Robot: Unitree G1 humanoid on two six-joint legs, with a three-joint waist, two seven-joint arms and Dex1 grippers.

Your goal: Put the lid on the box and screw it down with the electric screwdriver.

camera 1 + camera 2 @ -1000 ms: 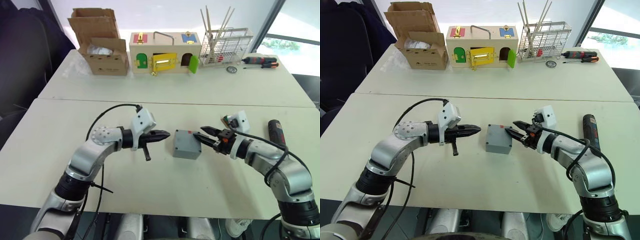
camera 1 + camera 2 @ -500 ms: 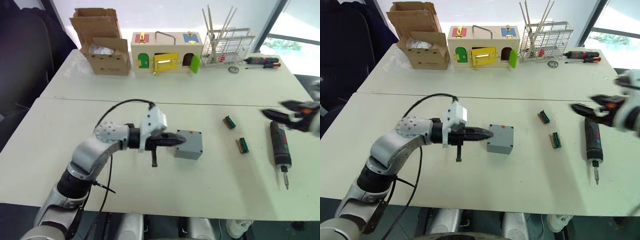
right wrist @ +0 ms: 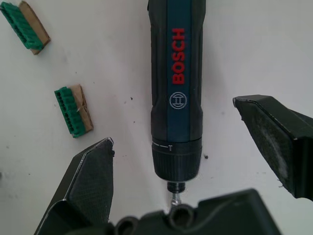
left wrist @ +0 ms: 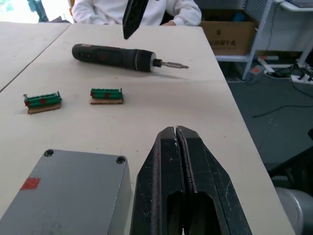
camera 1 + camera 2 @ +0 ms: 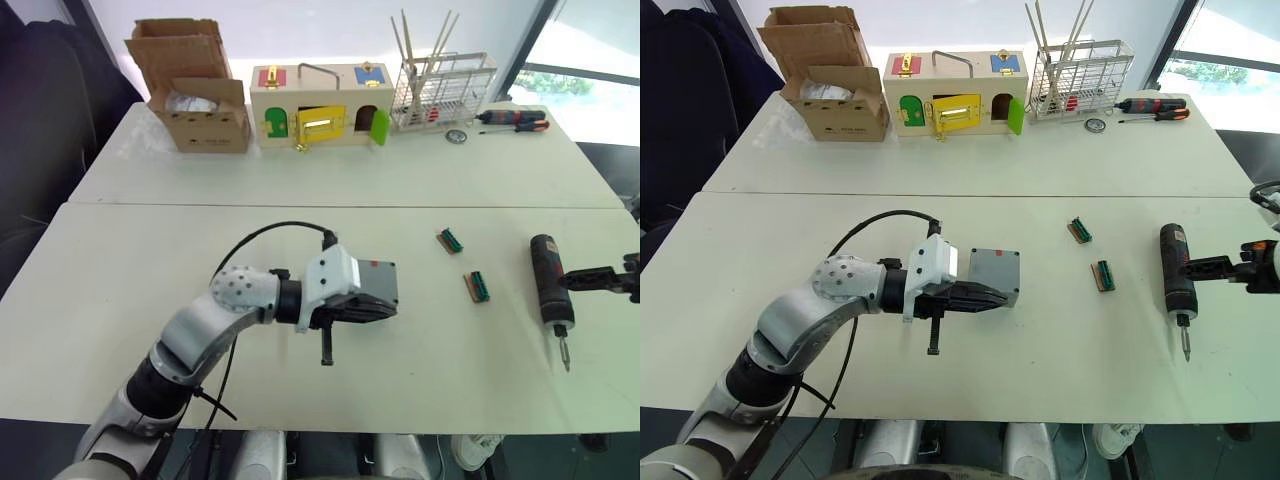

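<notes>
The right gripper (image 3: 183, 171), jaws wide, straddles the electric screwdriver (image 3: 177, 88) lying lengthwise beneath it, while the closed left gripper (image 4: 180, 186) rests beside the box (image 5: 368, 283) (lid apparently on).

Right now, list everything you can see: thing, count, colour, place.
box: 1, grey, lid on, near table middle
electric screwdriver: 1, black, near table right
terminal blocks: 2, green, between box and screwdriver
cardboard box: 1, brown, far table left
wooden latch box: 1, tan, far table middle
wire rack: 1, white, far table right
hand screwdrivers: 2, red-black, beside rack
person: 1, white sleeves, past the table
left gripper: shut, beside box
right gripper: open, straddling screwdriver
</notes>
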